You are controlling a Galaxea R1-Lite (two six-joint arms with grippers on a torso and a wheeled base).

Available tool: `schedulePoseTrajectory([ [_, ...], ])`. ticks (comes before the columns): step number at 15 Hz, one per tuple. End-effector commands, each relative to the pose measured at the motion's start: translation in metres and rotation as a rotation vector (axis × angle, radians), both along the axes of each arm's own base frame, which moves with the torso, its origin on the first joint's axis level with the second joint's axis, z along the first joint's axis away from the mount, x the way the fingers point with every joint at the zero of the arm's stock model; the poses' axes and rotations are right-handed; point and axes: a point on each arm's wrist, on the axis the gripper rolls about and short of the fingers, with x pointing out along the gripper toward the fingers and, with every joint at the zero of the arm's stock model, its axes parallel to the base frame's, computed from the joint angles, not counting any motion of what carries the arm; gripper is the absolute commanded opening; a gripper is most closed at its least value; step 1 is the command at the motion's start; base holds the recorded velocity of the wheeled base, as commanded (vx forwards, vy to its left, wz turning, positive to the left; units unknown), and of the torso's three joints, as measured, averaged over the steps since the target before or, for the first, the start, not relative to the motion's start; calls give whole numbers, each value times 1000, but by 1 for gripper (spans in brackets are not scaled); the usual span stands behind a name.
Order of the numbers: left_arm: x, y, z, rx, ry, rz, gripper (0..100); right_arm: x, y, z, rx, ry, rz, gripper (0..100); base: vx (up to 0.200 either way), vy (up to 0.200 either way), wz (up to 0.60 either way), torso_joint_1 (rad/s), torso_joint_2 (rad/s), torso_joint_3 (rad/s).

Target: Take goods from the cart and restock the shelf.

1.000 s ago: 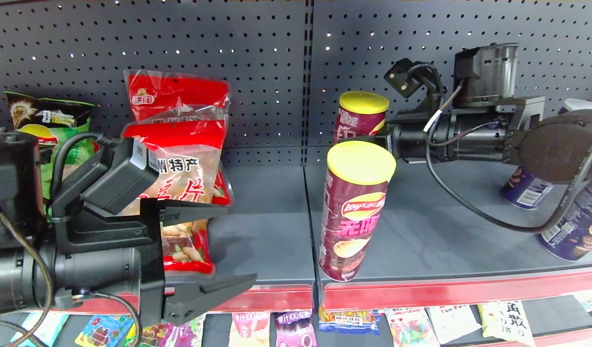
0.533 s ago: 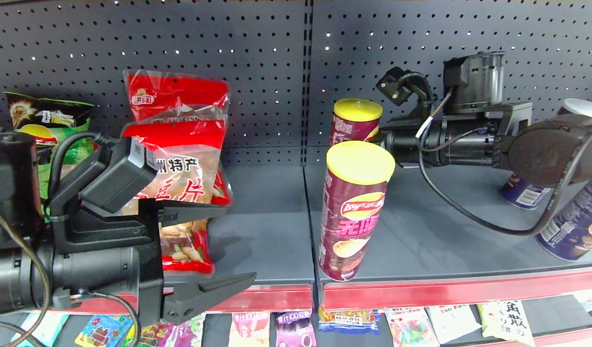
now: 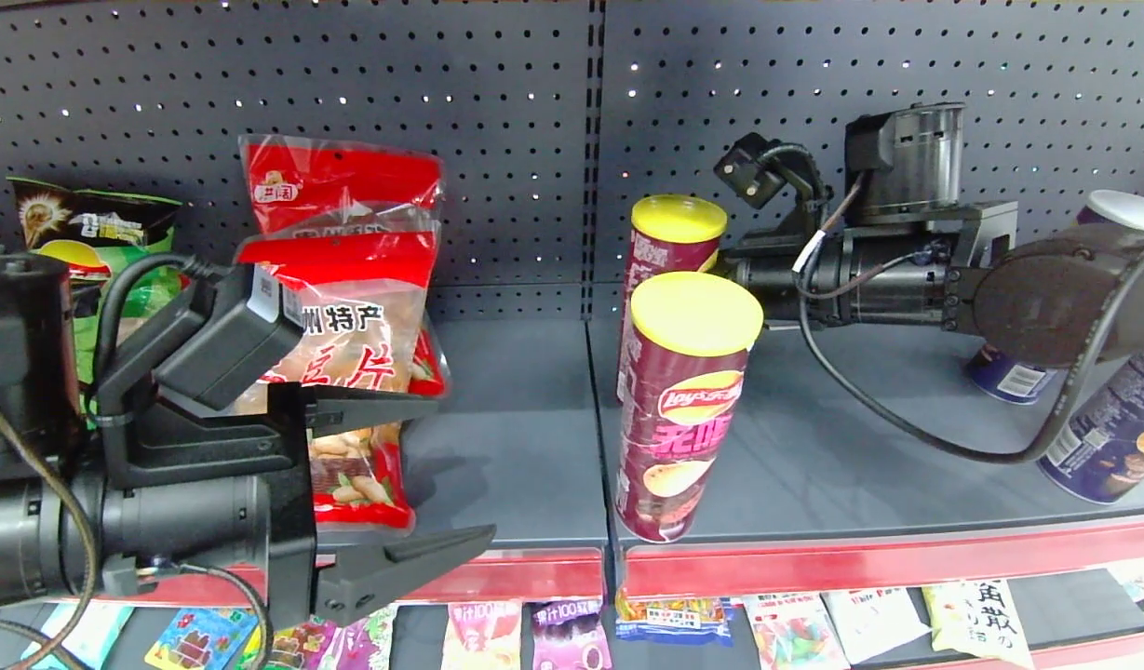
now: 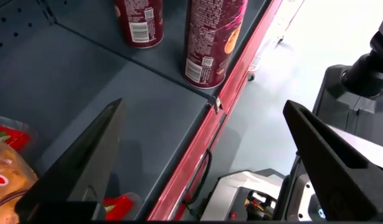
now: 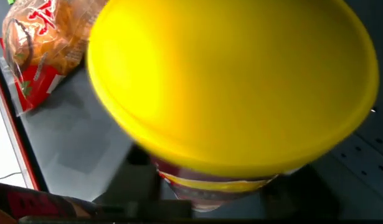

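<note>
Rear can is right of centre in the frame, slightly tilted, just behind the front can at the shelf edge. Nearest, lower left, my left arm lies level, left gripper spread wide on nothing, beside the peanut bag. Farther back, my right arm comes in level from the right, right gripper opening around the rear can's upper part.

Rear can half hidden behind front can, blue can cropped

The left claw spreads wide over the grey shelf, the front maroon can standing near.
</note>
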Motion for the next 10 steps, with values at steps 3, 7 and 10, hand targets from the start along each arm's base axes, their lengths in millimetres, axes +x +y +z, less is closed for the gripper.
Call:
schedulePoseTrajectory([
  [3,1,-1,-1,4,3,6,100,-16,-8,7,12,3,-6,100,0,0,0,0,0,0],
  [7,8,-4,-5,23,17,33,100,-39,-31,2,-12,29,-81,100,0,0,0,0,0,0],
  [10,18,-10,-8,46,27,55,100,-59,-50,-4,3,87,-154,100,0,0,0,0,0,0],
])
